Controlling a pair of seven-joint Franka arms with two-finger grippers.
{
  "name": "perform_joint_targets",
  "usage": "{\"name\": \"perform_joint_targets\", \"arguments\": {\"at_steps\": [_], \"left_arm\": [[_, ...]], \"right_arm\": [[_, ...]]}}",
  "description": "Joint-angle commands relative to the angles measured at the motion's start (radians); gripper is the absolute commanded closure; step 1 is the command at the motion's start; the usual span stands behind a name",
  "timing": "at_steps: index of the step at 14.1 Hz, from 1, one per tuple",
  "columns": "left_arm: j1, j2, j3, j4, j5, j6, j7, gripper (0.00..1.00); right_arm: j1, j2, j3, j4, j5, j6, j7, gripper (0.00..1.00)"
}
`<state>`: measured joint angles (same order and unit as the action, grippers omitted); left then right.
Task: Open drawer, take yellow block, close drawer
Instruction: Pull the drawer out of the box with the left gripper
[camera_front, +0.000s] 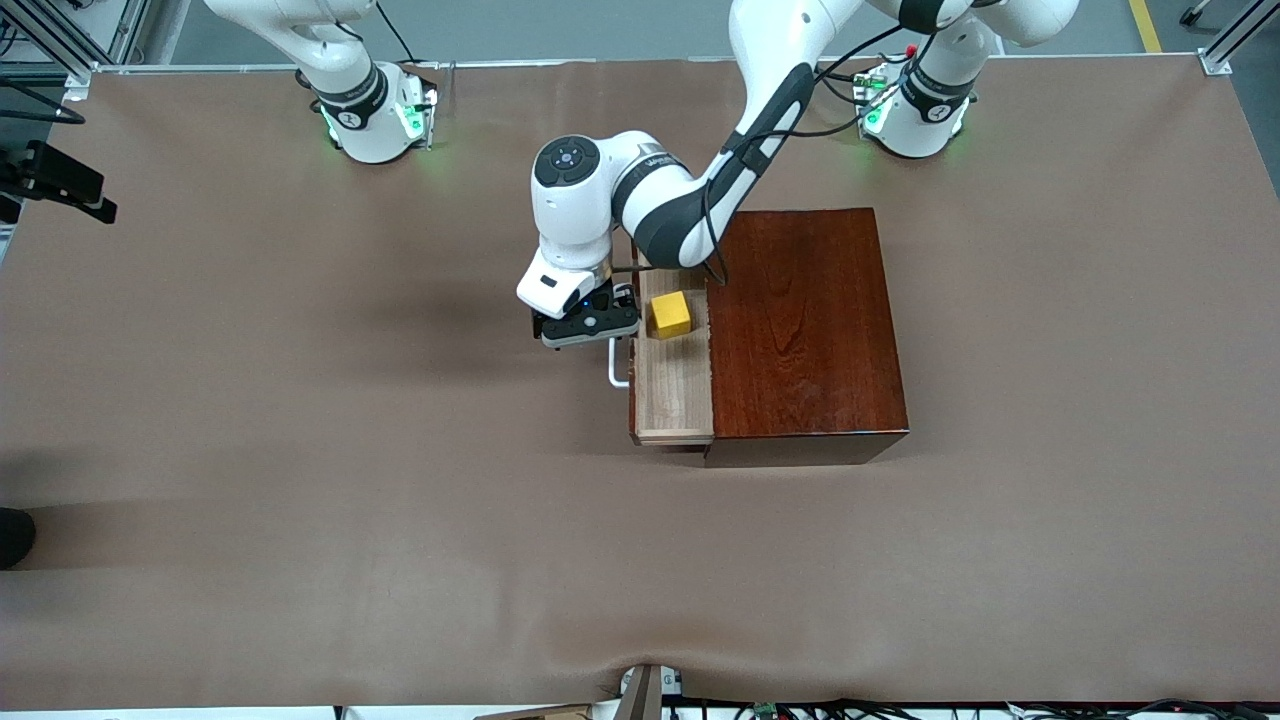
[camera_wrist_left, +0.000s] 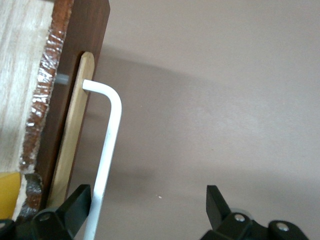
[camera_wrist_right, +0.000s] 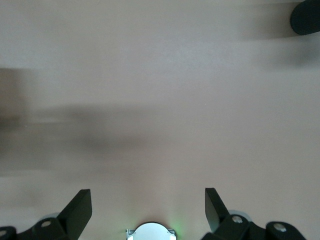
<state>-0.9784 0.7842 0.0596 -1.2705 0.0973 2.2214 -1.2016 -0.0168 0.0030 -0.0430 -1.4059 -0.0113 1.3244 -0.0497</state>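
Note:
The drawer (camera_front: 672, 392), a pale wood tray, stands partly pulled out of the dark reddish-brown box (camera_front: 806, 320). The yellow block (camera_front: 670, 314) lies inside the drawer, at the end toward the robots' bases. My left gripper (camera_front: 586, 326) hangs open in front of the drawer, at the white handle (camera_front: 617, 366). In the left wrist view the handle (camera_wrist_left: 111, 131) runs between the open fingers of the left gripper (camera_wrist_left: 148, 201), close to one finger (camera_wrist_left: 76, 204); a corner of the yellow block (camera_wrist_left: 9, 193) shows. My right gripper (camera_wrist_right: 148, 206) waits open over bare table, holding nothing.
Brown cloth covers the table (camera_front: 300, 450). A dark rounded object (camera_front: 14, 536) sits at the table's edge at the right arm's end, also seen as a dark shape (camera_wrist_right: 306, 16). My black right gripper juts in near the right arm's base (camera_front: 372, 110).

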Motion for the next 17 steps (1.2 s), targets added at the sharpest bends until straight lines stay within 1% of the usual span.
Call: {"name": "perform_joint_targets", "arguments": {"at_steps": [1, 4, 7, 11, 15, 17], "left_arm": [[-0.008, 0.040, -0.032, 0.037, -0.019, 0.101, -0.047, 0.00], [-0.008, 0.046, -0.035, 0.037, -0.019, 0.171, -0.070, 0.00], [-0.011, 0.049, -0.037, 0.036, -0.019, 0.202, -0.073, 0.00], [-0.014, 0.055, -0.032, 0.028, -0.010, 0.202, -0.067, 0.00], [-0.011, 0.029, -0.030, 0.028, -0.005, 0.189, -0.070, 0.00], [-0.014, 0.021, -0.027, 0.019, -0.004, 0.152, -0.072, 0.00]], "right_arm": [[-0.040, -0.001, 0.014, 0.001, 0.042, 0.012, -0.018, 0.00], [-0.040, -0.001, 0.014, 0.001, 0.042, 0.025, -0.016, 0.00], [-0.037, -0.001, 0.014, 0.001, 0.044, 0.026, -0.016, 0.00], [-0.038, -0.001, 0.014, 0.001, 0.044, 0.026, -0.016, 0.00], [-0.051, -0.001, 0.014, -0.004, 0.044, 0.019, -0.016, 0.00], [-0.051, -0.001, 0.014, -0.004, 0.044, 0.019, -0.016, 0.00]]}}
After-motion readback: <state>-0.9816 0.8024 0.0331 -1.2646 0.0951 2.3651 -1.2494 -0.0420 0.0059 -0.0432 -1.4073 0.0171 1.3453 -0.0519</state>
